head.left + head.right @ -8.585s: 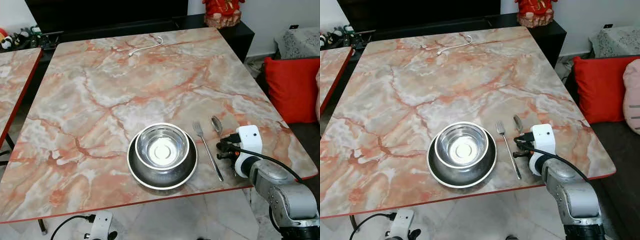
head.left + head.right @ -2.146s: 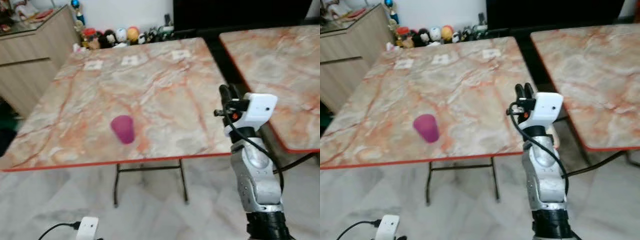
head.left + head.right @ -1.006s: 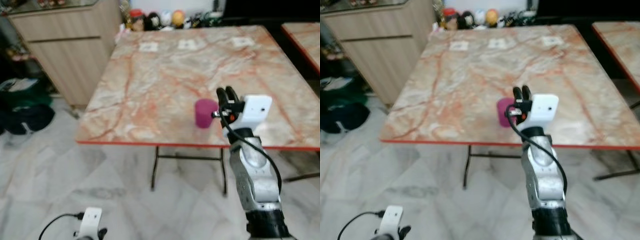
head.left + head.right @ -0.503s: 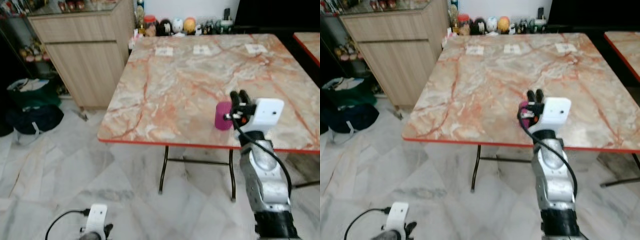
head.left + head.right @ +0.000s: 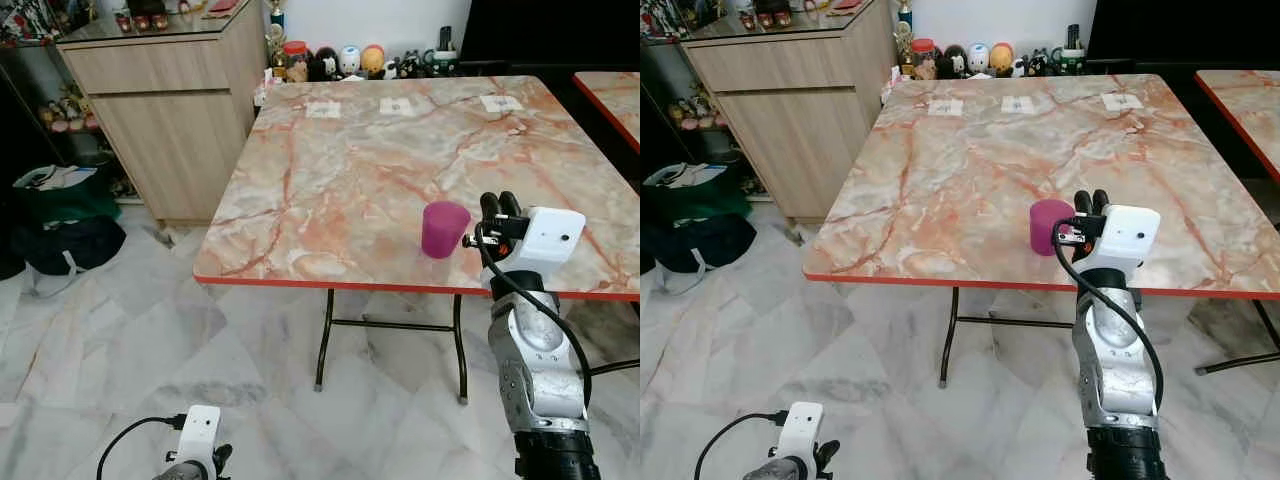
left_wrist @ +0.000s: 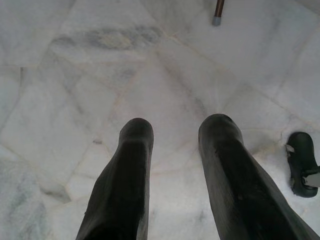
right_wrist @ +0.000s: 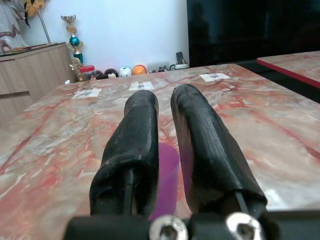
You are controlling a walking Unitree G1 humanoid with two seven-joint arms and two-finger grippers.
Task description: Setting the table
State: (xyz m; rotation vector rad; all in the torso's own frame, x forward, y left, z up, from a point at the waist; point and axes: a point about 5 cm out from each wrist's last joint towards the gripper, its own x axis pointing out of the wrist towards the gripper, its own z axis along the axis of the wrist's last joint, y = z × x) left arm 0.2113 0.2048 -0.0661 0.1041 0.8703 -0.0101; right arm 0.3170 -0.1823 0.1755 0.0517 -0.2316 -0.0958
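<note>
- Step in hand: fetching the purple cup (image 5: pixel 444 229) from the desk (image 5: pixel 350 180)
- Right pincer (image 5: pixel 497 204) just beside it, fingers narrow, empty
- Left pincer (image 6: pixel 177 165) idle, parted
- Next: widen, straddle cup, close

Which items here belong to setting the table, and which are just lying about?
Job in hand:
- purple cup on the marble table
- right gripper, raised just beside the cup

Lying about:
- paper cards at the table's far edge
- figurines behind
- wooden cabinet
- bags on the floor
</note>
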